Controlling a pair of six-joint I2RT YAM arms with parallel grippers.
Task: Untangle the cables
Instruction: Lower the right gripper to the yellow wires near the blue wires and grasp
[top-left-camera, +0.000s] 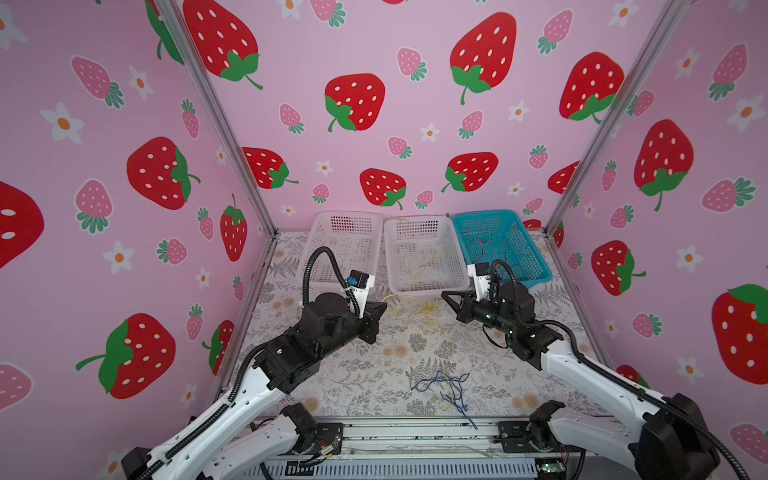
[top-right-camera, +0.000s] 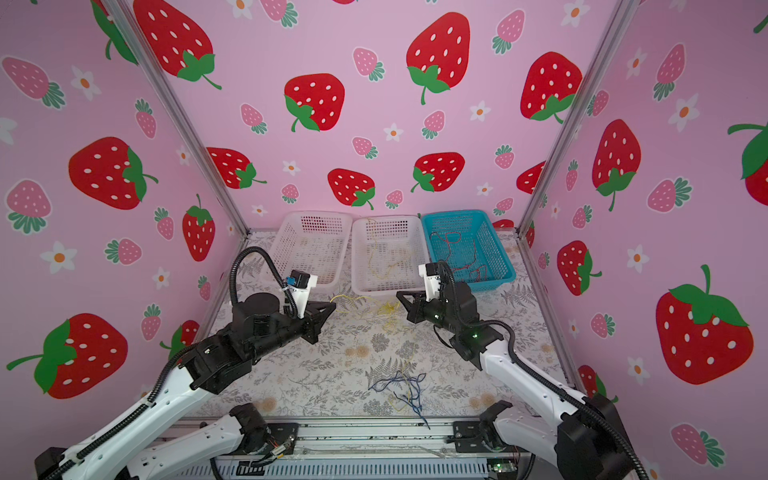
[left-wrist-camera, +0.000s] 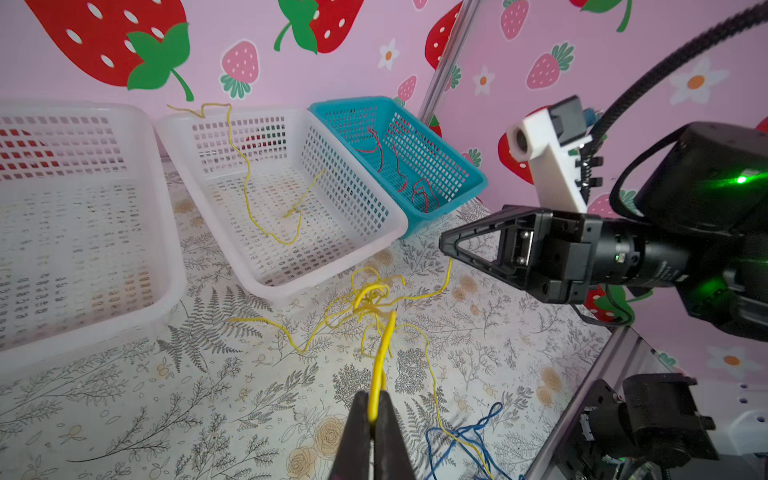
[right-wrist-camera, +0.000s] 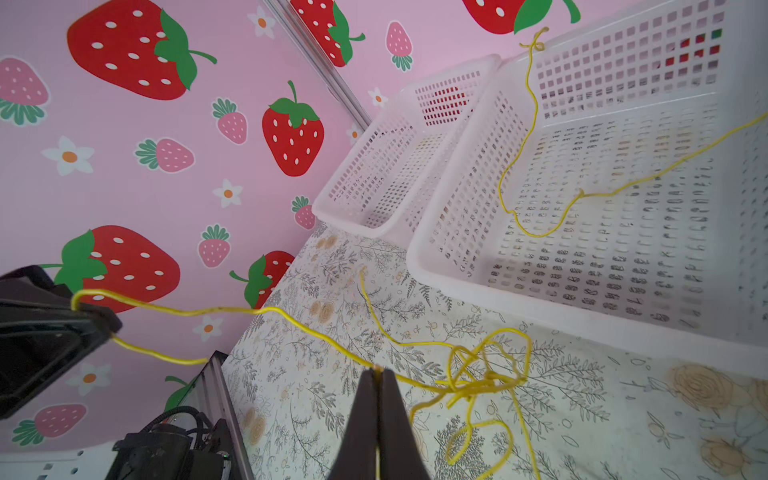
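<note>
A knot of yellow cables (top-left-camera: 428, 309) (top-right-camera: 388, 309) lies on the floral mat in front of the baskets, between both grippers. My left gripper (left-wrist-camera: 376, 405) (top-left-camera: 380, 309) is shut on one yellow strand that runs into the knot (left-wrist-camera: 370, 297). My right gripper (right-wrist-camera: 377, 372) (top-left-camera: 446, 296) is shut on another yellow strand just beside the knot (right-wrist-camera: 486, 374). That strand runs down into the knot. A loose bunch of dark blue cables (top-left-camera: 449, 386) (left-wrist-camera: 465, 440) lies near the front edge, with a thin yellow strand through it.
Three baskets stand along the back wall. The left white basket (top-left-camera: 332, 284) holds nothing that I can see, the middle white basket (top-left-camera: 428, 289) holds a yellow cable (left-wrist-camera: 257, 199), and the teal basket (top-left-camera: 536, 278) holds red cables (left-wrist-camera: 399, 166). A metal rail (top-left-camera: 415, 432) borders the front.
</note>
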